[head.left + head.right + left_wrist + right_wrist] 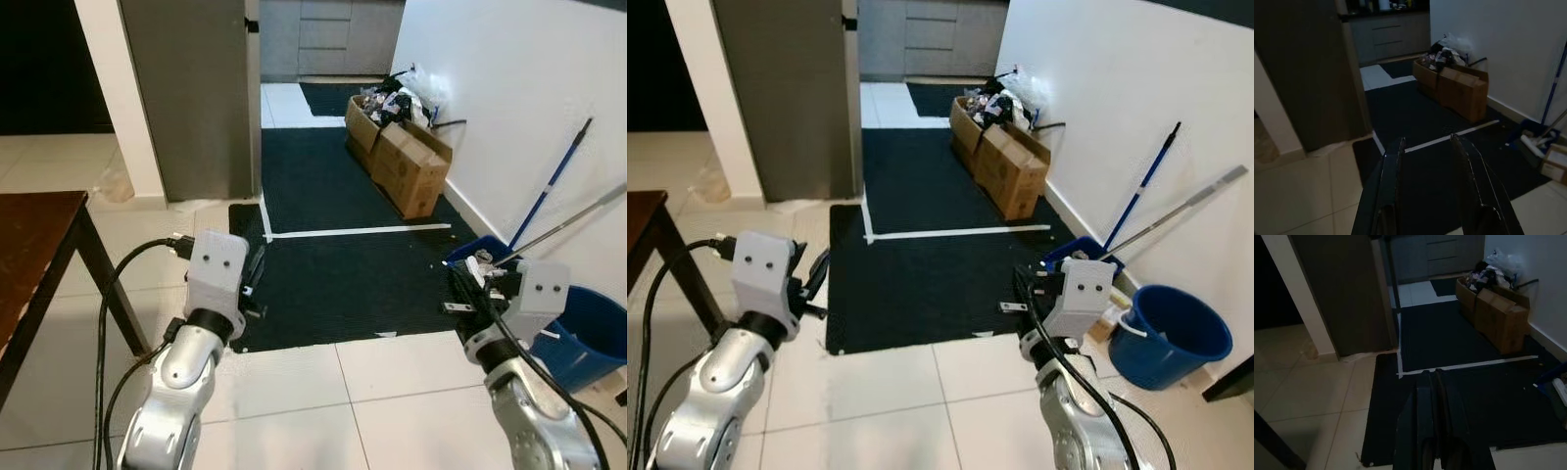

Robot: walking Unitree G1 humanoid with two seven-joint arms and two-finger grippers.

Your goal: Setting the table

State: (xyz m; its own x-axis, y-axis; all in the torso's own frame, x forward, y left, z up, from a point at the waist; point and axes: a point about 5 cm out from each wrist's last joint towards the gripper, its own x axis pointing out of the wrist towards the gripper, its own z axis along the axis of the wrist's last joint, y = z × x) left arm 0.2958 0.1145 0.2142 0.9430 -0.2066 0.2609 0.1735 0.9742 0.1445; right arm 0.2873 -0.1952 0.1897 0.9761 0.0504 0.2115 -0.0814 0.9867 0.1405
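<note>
Facing a dark mat (pixel 343 264), I see the table (pixel 34 230) corner at near left. Left gripper (pixel 1427 147) fingers spread, right gripper (pixel 1433 377) fingers pressed together, both empty. Boxes (pixel 402 157) and bucket (pixel 1166 333) line the right wall.

A dark brown rectangular wooden table (pixel 34 230) is standing at about nine o'clock in the head views, with one corner of it showing at the edge of the picture. Its smooth top is lying level and giving off a faint reddish sheen. A slim dark leg (pixel 110 289) is running down from that corner toward five o'clock onto the pale tiled floor (pixel 294 411). The table is standing well apart from the black floor mat (pixel 343 274) at twelve o'clock.
</note>
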